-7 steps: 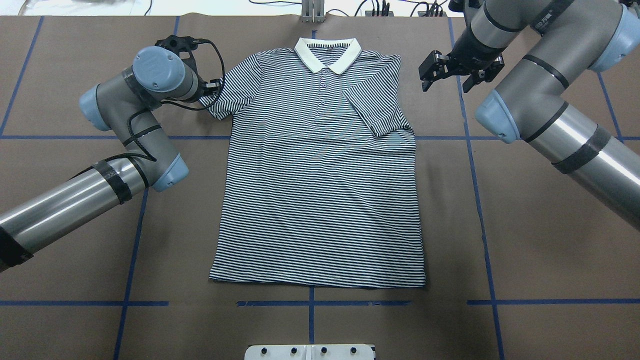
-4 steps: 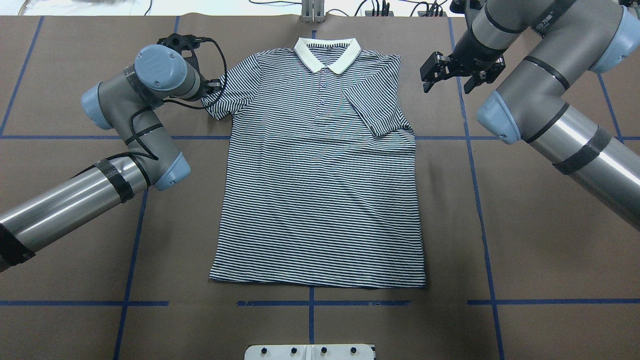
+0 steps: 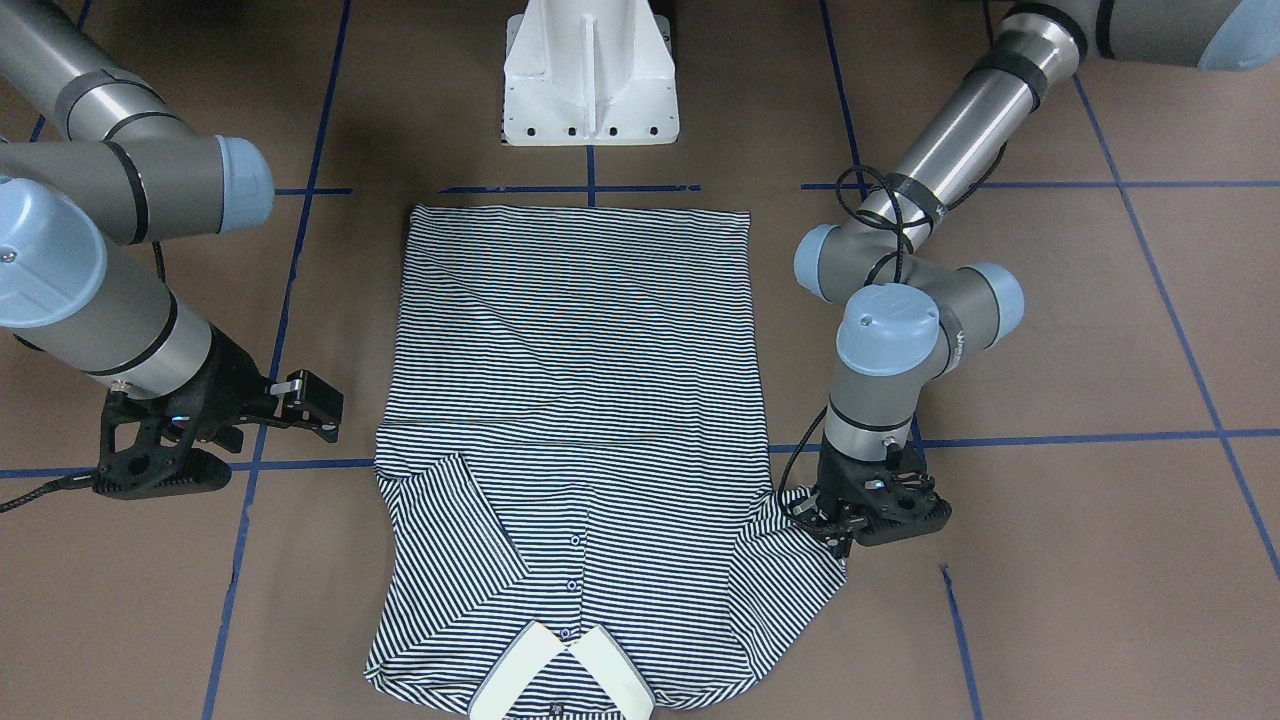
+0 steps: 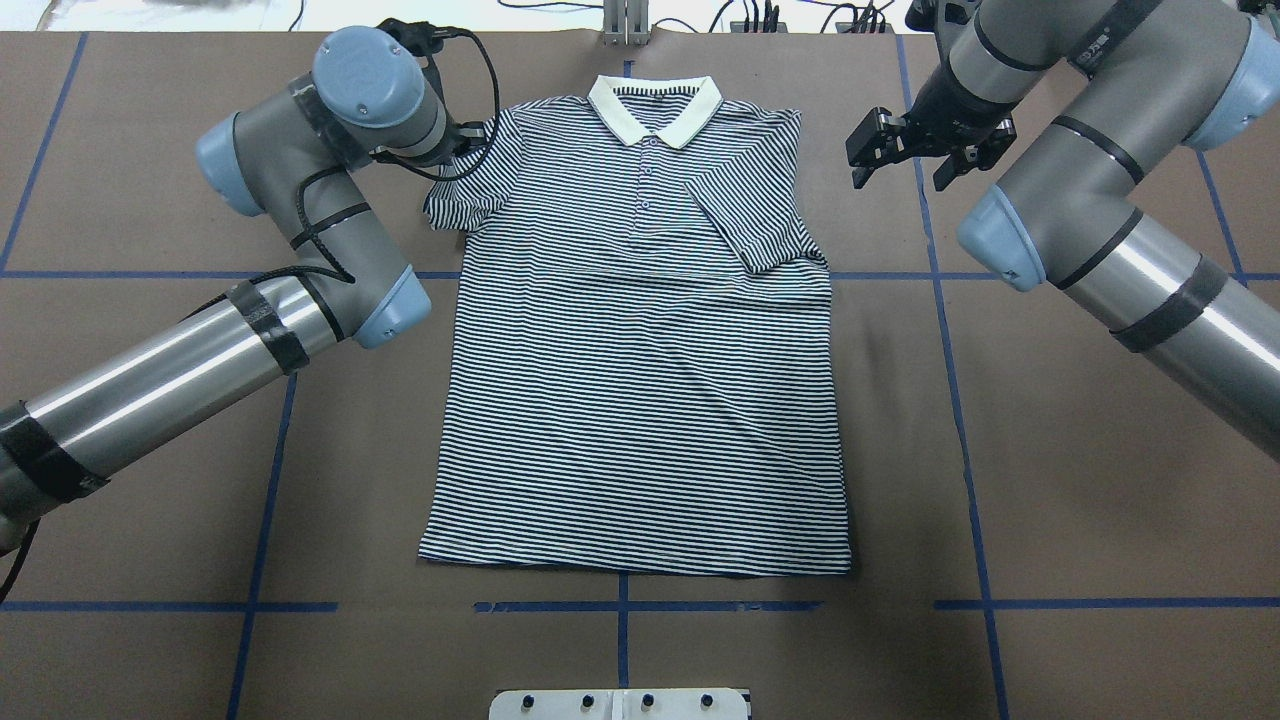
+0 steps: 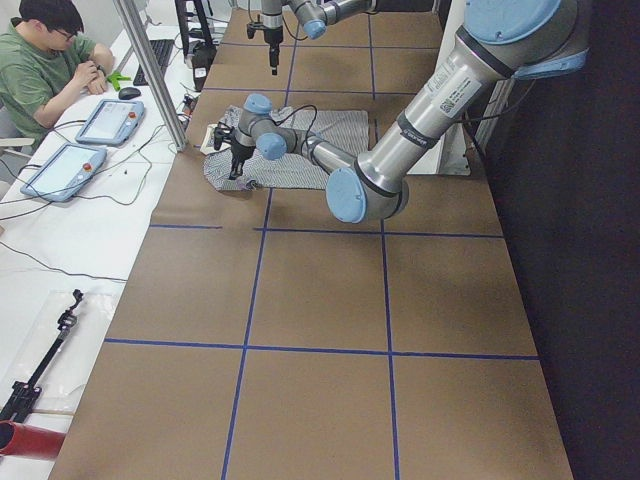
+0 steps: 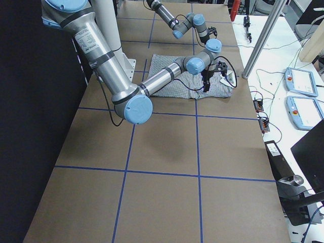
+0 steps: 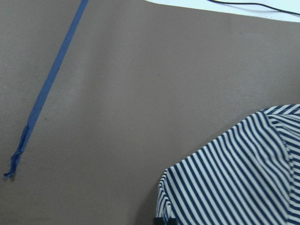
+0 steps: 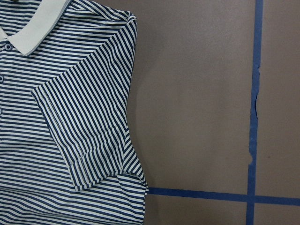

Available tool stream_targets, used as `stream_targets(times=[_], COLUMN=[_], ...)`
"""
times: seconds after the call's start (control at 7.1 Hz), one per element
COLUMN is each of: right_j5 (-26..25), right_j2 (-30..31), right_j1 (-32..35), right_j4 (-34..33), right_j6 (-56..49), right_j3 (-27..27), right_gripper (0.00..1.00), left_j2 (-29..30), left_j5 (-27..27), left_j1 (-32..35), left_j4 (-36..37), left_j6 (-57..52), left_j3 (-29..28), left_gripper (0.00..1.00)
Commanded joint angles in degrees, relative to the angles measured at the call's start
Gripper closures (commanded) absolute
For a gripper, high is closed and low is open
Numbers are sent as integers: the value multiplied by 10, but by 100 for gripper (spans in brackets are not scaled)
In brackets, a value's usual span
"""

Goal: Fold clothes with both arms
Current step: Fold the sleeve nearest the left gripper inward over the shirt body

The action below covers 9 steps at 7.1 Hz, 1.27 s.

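Soft, light polo shirt (image 4: pixel 640 380), will sag and slip; my left gripper (image 3: pixel 838 522) clamped on sleeve hem (image 4: pixel 455 205); right gripper (image 4: pixel 908 160) jaws apart, clear; grab hems.

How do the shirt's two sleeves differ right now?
The right sleeve lies folded flat across the chest; the left sleeve sticks out sideways, bunched. The left gripper grips the left sleeve's edge; the right gripper hangs open, clear of the right sleeve. Both are short and striped.

Left tool (image 3: pixel 840 530) pinched, right tool (image 4: pixel 900 172) spread
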State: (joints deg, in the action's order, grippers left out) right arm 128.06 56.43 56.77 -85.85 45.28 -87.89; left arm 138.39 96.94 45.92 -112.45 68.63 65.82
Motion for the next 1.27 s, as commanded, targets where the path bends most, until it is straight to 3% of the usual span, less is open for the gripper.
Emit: stream_targets(times=[0.0,0.14,0.42,0.7,0.85,0.99,1.13], right_j5=[0,0,0,0,-1,-1,-1], right_j2=[4,8,19,20,20,20,21], right_j1=[0,0,0,0,-1,-1,-1], right_j4=[1,6,24,24,25,25,25], right_j6=[0,0,1,2,4,6,3], right_j3=[-1,-1,-1,-1,-1,-1,-1], right_gripper=[0,0,0,0,0,0,0], left_j2=[28,44,111,128,128,128,131], left_j5=[4,4,0,-2,-3,-3,-2], left_j1=[-3,-15,-45,-47,-47,-47,-47], left_j4=[31,31,21,-20,-45,-63,-83], left_j6=[56,72,134,145,144,139,139], left_j3=[3,-5,-86,-125,-141,-148,-148], left_gripper=[100,100,100,100,78,1,0])
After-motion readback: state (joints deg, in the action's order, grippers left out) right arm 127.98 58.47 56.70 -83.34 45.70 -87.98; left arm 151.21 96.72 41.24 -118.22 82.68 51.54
